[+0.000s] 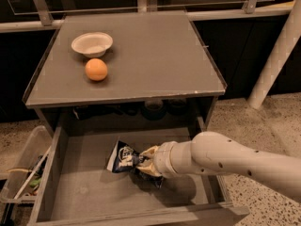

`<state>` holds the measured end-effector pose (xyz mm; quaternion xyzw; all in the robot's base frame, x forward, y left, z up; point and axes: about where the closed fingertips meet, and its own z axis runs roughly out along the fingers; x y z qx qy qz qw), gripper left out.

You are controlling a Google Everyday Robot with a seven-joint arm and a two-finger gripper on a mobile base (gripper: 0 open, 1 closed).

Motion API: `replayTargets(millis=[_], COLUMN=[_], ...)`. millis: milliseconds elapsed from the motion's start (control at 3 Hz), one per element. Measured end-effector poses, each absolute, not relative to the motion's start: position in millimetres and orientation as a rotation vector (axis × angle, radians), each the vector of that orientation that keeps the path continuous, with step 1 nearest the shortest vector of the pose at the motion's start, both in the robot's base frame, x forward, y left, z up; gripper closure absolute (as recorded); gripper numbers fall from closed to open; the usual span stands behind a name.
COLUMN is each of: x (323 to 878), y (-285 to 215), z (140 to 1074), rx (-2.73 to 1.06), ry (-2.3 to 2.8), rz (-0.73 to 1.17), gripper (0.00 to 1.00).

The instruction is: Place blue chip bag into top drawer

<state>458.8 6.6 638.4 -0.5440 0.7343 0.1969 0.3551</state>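
The blue chip bag (124, 157) is a crinkled dark blue foil bag with white lettering. It is inside the open top drawer (87, 192), near the middle, low over or on the flat grey bottom. My gripper (146, 164) reaches in from the right at the end of a white arm and is shut on the bag's right end. The bag's right part is hidden behind the gripper.
A white bowl (92, 43) and an orange ball (96, 69) sit on the grey cabinet top (155, 55). A clear plastic bin of clutter (21, 173) stands left of the drawer. A white post (277, 51) leans at the right.
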Motion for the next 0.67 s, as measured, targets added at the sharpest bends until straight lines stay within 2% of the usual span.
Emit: replayTargets(millis=[333,667], x=[468.0,468.0], y=[12.5,13.1], z=[632.2,631.0], rx=[-1.378,-1.378], ry=[1.857,1.856], rz=[0.519,0.521], gripper=[1.0,0.82])
